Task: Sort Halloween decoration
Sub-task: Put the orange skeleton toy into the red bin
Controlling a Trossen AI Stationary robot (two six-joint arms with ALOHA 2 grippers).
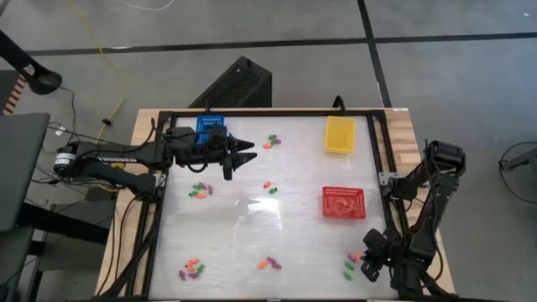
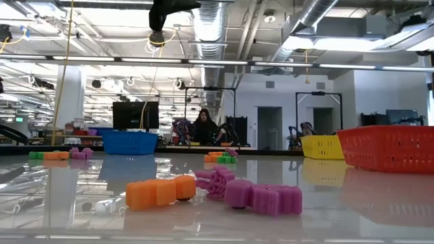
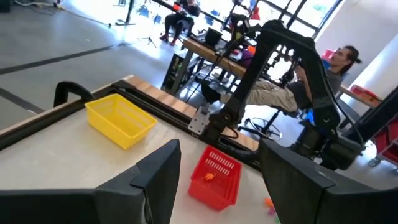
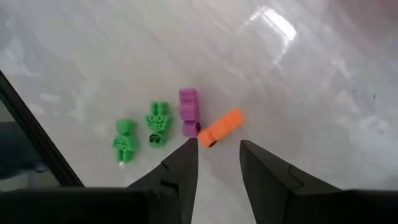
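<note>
Halloween decoration pieces lie scattered in small clusters across the table (image 1: 277, 214), and the cluster that matters now sits directly under the right gripper (image 4: 217, 152): an orange piece (image 4: 222, 127) just ahead of the fingertips, a purple piece (image 4: 188, 111) touching it on one side, and two green pieces (image 4: 142, 134) a little farther off. The right gripper's fingers stand parted with nothing between them. It hovers above the pieces, though how high is hard to judge from its wrist view.

To take the orange piece cleanly, I would come down with one finger on each long side of it, keeping the near finger out of the purple piece that touches its end.

This cluster lies close to the table's dark frame (image 4: 37, 143), so there is little room on that side; towards the table's middle it is open. The red basket (image 1: 343, 202) stands nearby and the yellow basket (image 1: 339, 134) beyond it.

The left gripper (image 1: 243, 156) waits open and empty just beside the blue basket (image 1: 211, 126), well apart.
</note>
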